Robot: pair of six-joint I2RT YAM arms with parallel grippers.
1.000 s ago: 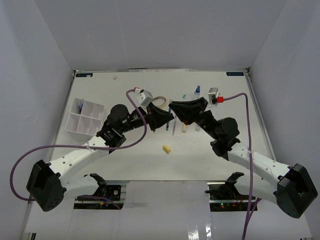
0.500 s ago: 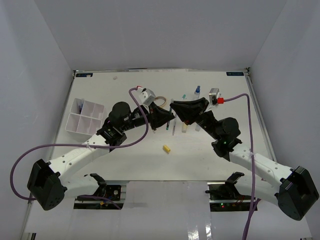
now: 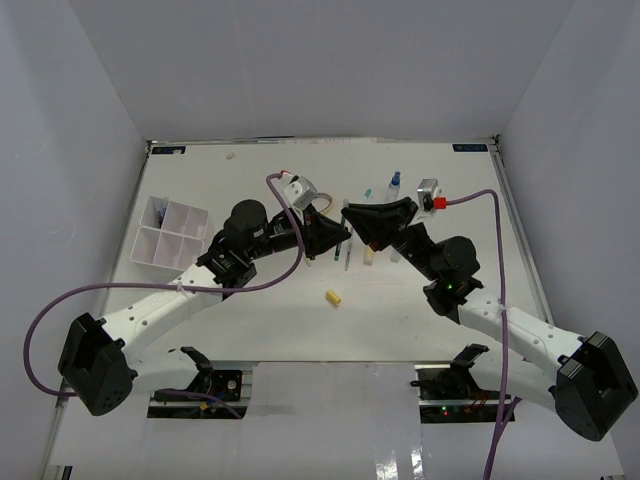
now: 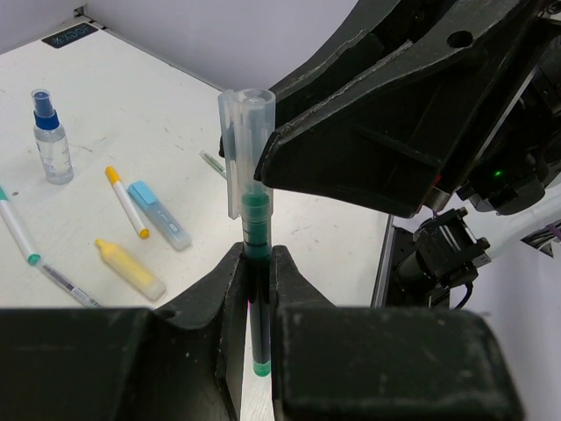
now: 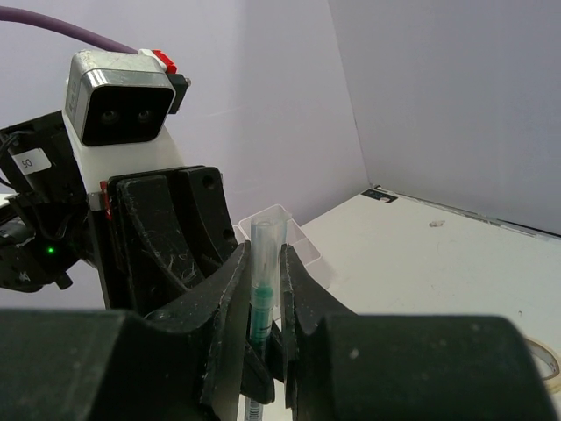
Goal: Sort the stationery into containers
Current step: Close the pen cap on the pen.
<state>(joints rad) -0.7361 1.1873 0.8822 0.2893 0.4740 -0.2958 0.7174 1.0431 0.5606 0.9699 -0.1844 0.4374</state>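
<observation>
Left gripper point(image 4: 256, 263) is pinching the teal pen point(image 4: 255, 230) around mid-barrel, fingers pressed onto it. It is holding the pen upright above the table point(image 3: 250, 320), mid-table, well apart from the tray point(image 3: 205, 216).

Right gripper point(image 5: 266, 279) is sitting nose to nose with it, fingers flanking the pen's clear cap point(image 5: 264, 237) on both sides. I cannot tell from the wrist view whether the pads are squeezing or just bracketing it.

I'm reading this as a handover, or a cap being pulled or seated. The mid-barrel grip is leaving the top end free for the other arm.

Unsorted stock is lying on the far side of the table: spray bottle point(image 4: 51, 140), blue highlighter point(image 4: 159, 214), yellow marker point(image 4: 131, 268). A yellow eraser piece point(image 3: 333, 297) is sitting alone nearer the bases.

Room is tight where the two wrists are meeting. The tray is sitting near the left wall, and the table between it and the left gripper is looking open, so I'm judging that to be the left arm's route. The side walls are limiting any wide swing.
</observation>
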